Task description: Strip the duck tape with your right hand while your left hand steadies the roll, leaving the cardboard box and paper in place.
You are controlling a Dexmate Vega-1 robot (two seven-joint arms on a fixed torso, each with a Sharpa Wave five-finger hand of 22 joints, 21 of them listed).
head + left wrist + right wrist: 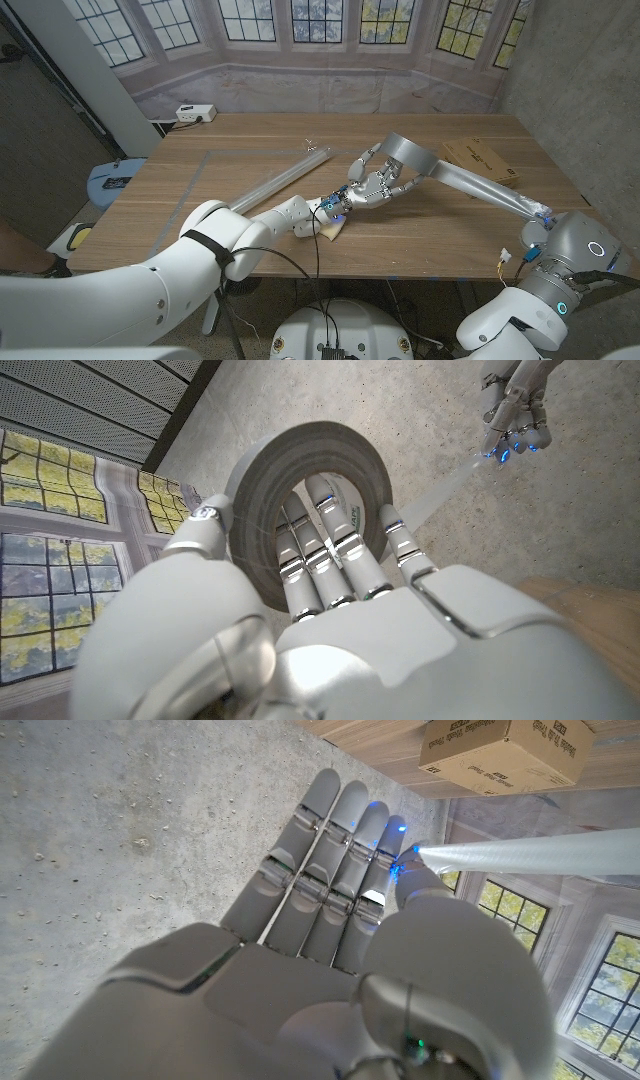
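Note:
The grey duck tape roll [300,455] sits on my left hand [330,610], whose fingers pass through its core while the thumb lies on the outer rim. In the head view my left hand [318,212] is at the table's middle, over a beige paper [331,229]. My right hand [378,183] is at the table's near right edge, a long way from the roll. It pinches the free end of the tape strip [520,855] between thumb and fingertips [395,860]. The strip [440,490] runs taut from the roll to my right hand [512,410]. The cardboard box [480,161] lies at the right.
A long silvery bar [275,182] lies slantwise on the wooden table [450,235], left of my hands. A white power strip [195,113] sits at the far left corner. A blue object [115,178] is off the table's left edge.

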